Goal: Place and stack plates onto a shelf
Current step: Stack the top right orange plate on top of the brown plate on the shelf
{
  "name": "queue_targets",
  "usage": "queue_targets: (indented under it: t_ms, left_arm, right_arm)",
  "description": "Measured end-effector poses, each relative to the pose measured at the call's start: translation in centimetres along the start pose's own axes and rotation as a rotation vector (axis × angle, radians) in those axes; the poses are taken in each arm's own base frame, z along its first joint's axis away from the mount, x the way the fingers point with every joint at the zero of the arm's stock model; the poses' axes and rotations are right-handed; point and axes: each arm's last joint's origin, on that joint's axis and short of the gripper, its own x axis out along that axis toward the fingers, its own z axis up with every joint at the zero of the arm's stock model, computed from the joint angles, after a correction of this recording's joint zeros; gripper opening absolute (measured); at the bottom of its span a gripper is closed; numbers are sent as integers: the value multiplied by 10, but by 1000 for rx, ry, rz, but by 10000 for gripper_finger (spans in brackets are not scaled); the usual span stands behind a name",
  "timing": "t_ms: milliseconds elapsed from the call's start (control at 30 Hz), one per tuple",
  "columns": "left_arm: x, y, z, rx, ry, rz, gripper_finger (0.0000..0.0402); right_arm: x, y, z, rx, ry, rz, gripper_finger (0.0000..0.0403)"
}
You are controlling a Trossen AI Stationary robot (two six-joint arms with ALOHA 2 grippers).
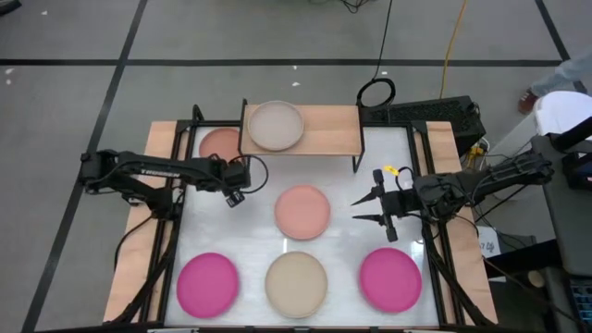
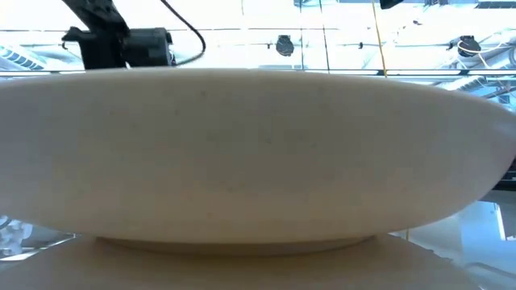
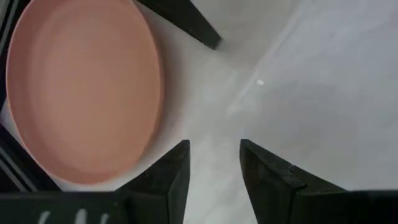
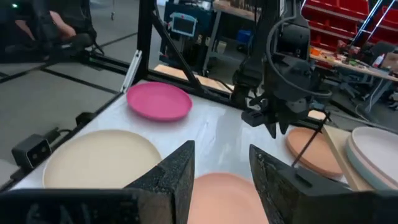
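The shelf (image 1: 324, 132) stands at the table's far middle. A pale plate (image 1: 275, 125) lies on the left part of its wooden top. A brownish-red plate (image 1: 218, 142) lies on the table by the shelf's left end, partly under it, and also shows in the left wrist view (image 3: 81, 87). A peach-pink plate (image 1: 302, 211) lies in the table's middle. My left gripper (image 1: 236, 192) is open and empty, hovering just near of the brownish-red plate. My right gripper (image 1: 368, 209) is open and empty, level, just right of the peach-pink plate (image 4: 224, 199).
Along the near edge lie a magenta plate (image 1: 207, 282), a beige plate (image 1: 296, 282) that fills the low view (image 2: 258, 153), and another magenta plate (image 1: 389, 277). A black shelf leg (image 3: 186, 22) stands close to the left gripper. The shelf's right half is bare wood.
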Motion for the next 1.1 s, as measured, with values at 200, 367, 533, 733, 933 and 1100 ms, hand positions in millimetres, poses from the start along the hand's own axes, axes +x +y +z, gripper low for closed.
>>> queue_targets:
  t_ms: [200, 367, 533, 733, 933, 1100]
  left_arm:
    - [23, 14, -9, -3, 62, 41, 159]
    - [44, 21, -21, -20, 41, 45, 159]
    - [54, 22, -27, -41, -1, 48, 159]
    - [55, 22, -28, -7, -5, 64, 159]
    - [56, 22, -28, 77, -4, 71, 156]
    - [55, 19, -29, 125, 1, 49, 97]
  right_arm:
    - [0, 0, 0, 6, -3, -1, 137]
    - [0, 0, 0, 13, -2, 0, 137]
    - [0, 0, 0, 22, -2, 0, 137]
    - [0, 0, 1, 25, -10, -1, 137]
    - [0, 0, 1, 44, -10, -1, 137]
    - [0, 0, 0, 44, -8, 0, 137]
